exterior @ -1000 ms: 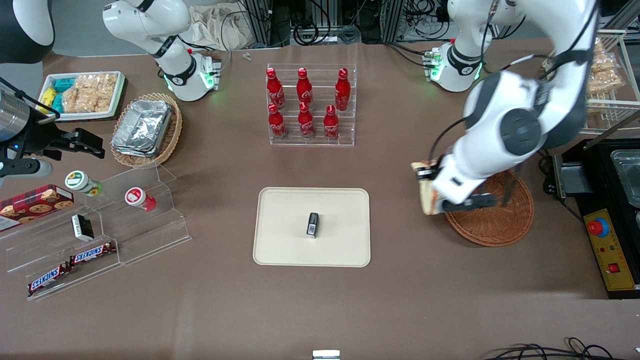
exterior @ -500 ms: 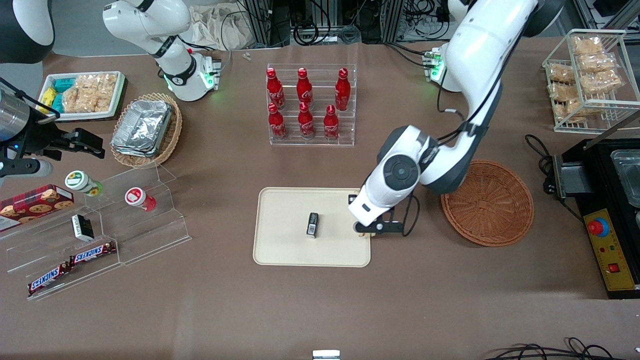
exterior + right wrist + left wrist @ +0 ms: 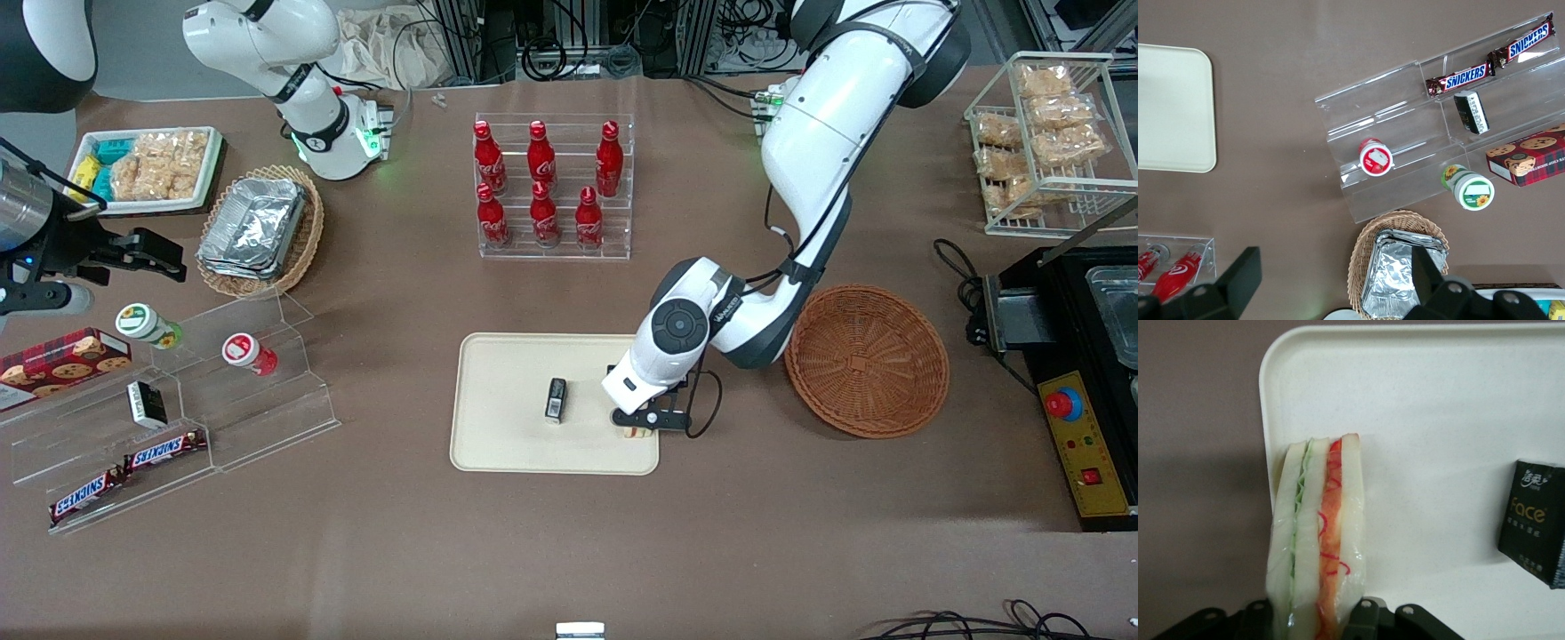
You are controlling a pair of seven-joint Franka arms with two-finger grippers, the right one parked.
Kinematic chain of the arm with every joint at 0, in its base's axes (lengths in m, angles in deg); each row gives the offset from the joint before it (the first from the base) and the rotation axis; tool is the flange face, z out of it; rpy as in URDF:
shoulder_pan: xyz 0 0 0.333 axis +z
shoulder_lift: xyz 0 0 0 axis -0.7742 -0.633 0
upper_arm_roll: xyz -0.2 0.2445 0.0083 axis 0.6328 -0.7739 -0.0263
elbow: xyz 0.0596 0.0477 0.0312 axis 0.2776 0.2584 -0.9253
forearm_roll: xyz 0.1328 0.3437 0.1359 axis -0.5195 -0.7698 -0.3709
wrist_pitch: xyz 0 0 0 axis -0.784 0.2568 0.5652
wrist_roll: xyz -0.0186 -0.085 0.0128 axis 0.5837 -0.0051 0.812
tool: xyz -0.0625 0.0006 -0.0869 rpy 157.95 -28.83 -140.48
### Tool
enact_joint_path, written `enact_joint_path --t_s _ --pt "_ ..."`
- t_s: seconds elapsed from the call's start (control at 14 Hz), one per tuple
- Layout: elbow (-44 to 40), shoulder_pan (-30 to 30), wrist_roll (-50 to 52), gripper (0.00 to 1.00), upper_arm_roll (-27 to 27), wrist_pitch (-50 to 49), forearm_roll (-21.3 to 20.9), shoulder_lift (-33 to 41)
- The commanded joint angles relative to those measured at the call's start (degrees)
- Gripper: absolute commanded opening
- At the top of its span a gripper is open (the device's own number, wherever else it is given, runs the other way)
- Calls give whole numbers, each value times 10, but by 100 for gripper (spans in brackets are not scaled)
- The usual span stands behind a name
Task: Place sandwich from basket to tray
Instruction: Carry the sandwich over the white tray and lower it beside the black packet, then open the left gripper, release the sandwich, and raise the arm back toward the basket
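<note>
The tool [image 3: 637, 425] grips the sandwich [image 3: 1317, 540] between its fingers, low over the tray [image 3: 507, 436] near the rim, right of centre in the front view. A small black pack [image 3: 556, 399] lies mid-tray; the basket [image 3: 867, 360] sits farther right.

Seen from the parked arm's wrist, a corner of the cream tray [image 3: 1175, 113] lies on the brown table [image 3: 1305, 53]. A clear stepped acrylic stand [image 3: 1405, 133] carries two Snickers bars [image 3: 1459, 78], a small dark packet [image 3: 1471, 111], a red-capped cup [image 3: 1375, 157] and a green-lidded cup [image 3: 1468, 187]. A cookie box [image 3: 1531, 157] sits beside it. Foil containers [image 3: 1398, 280] fill a tan wicker basket [image 3: 1361, 257]. Red bottles [image 3: 1175, 273] lie in a clear rack.
</note>
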Motion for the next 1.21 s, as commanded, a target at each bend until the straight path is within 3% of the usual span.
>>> enact_joint_path --t_s 0.0,0.14,0.5,0.71,0.86,1.14 --pt "-14 -7 24 100 -5 1 -30 2" --pt "-9 -7 79 100 -4 -16 -36 39" --pt "-16 44 60 100 -2 -159 -29 161" --pt "-14 77 -70 100 -3 -313 5 228" --pt "-13 123 -141 100 -4 -358 36 272" --pt "-9 216 -214 100 -3 -429 49 355"
